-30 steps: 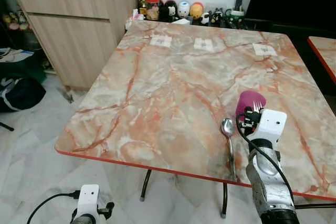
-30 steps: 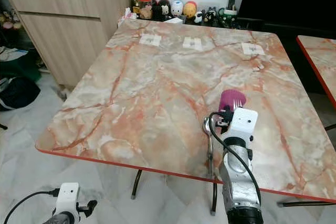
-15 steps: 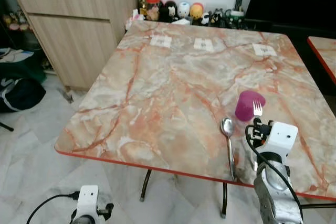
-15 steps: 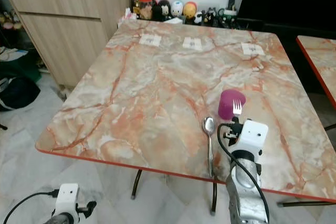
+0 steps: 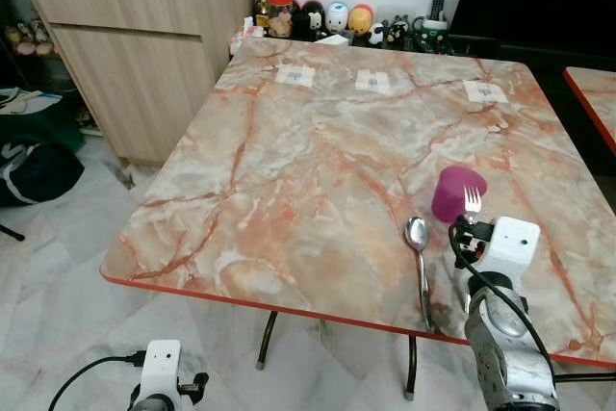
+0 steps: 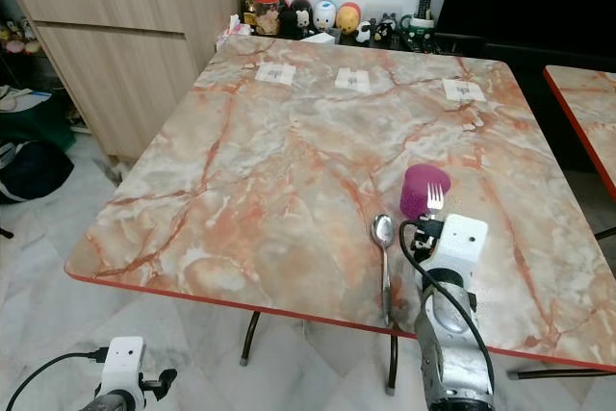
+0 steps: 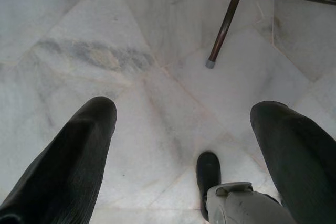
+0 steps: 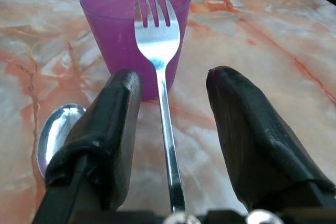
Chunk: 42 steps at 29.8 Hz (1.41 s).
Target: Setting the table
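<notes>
Over the past second the right gripper [image 8: 170,145] has drawn back toward the near edge of the marble table [image 5: 318,132], away from the purple cup [image 5: 458,192], which it had been partly covering; in the last half second it has barely shifted.

The fork [image 8: 158,45] runs up the middle of the gap between the two black fingers [image 8: 107,129], tines pointing at the cup. In the right wrist view there is space between the handle and each finger, so the jaws stand parted and are not clamped on it. The handle's near end runs out of sight at the base of the gripper, and whether it rests on the tabletop cannot be told. In the head views the fork's tines [image 6: 435,198] stick up just in front of the white wrist housing, beside the cup.

A metal spoon [image 5: 419,247] lies on the table just left of the gripper, bowl toward the cup, handle toward the near edge. Fork and spoon run roughly parallel below the cup, which suggests a place setting with the fork going down beside the spoon.

The left gripper [image 7: 184,145] hangs idle below table height, fingers spread wide, above the pale tiled floor [image 7: 131,40] near a table leg [image 7: 227,22].

A wooden cabinet [image 5: 144,36] stands left of the table, and small figurines [image 5: 332,18] line the wall behind it.
</notes>
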{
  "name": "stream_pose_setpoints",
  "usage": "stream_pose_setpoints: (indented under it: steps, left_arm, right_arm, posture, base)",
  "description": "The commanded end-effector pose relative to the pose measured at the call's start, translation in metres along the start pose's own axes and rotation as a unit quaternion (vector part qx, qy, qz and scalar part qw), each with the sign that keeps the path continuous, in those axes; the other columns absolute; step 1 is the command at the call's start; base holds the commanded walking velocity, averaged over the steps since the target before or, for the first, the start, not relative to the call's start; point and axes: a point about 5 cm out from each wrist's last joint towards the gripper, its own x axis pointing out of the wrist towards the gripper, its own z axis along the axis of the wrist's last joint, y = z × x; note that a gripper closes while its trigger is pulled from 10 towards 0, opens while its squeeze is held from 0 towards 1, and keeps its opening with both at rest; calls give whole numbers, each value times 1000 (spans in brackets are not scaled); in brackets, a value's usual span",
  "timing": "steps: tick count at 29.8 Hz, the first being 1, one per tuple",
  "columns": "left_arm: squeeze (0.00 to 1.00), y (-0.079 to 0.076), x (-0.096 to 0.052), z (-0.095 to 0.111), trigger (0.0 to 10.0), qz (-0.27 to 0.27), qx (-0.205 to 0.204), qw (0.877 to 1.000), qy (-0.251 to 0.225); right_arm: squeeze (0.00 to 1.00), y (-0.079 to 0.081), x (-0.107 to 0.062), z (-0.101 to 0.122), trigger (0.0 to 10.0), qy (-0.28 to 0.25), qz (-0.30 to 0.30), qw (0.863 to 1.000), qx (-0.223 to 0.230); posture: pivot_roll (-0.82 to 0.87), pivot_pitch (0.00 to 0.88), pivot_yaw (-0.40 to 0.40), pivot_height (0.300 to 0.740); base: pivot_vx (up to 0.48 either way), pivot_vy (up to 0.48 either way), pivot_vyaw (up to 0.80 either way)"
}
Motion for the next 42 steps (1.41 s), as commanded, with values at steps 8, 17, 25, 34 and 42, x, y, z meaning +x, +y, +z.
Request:
stream_pose_setpoints:
  steps: [8, 17, 25, 34, 42]
  left_arm:
    - [0, 3, -1, -4, 10000, 4, 2, 1000, 9]
    - [0, 3, -1, -5, 10000, 4, 2, 1000, 9]
    - [0, 3, -1, -4, 10000, 4, 3, 1000, 8]
    - [0, 2, -1, -2, 10000, 4, 3, 1000, 4]
    - [0, 1, 0, -1, 10000, 3, 4, 1000, 1]
  right_arm:
    - [0, -2, 8, 3, 10000, 21, 0, 1000, 0]
    - [0, -3, 10, -2, 8471, 39, -2, 999, -2]
    - [0, -3, 11, -3, 10000, 46, 0, 999, -2]
    - [0, -3, 11, -4, 2392, 47, 0, 999, 0]
    - [0, -4, 10, -7, 1255, 51, 0, 999, 2]
  posture:
    - [110, 42, -42, 740]
    - [110, 43, -41, 740]
    - [111, 44, -42, 740]
    - [111, 45, -41, 740]
    - [111, 44, -41, 740]
  base:
    - [0, 0, 0]
    - [0, 0, 0]
    - [0, 0, 0]
    - [0, 0, 0]
    - [0, 0, 0]
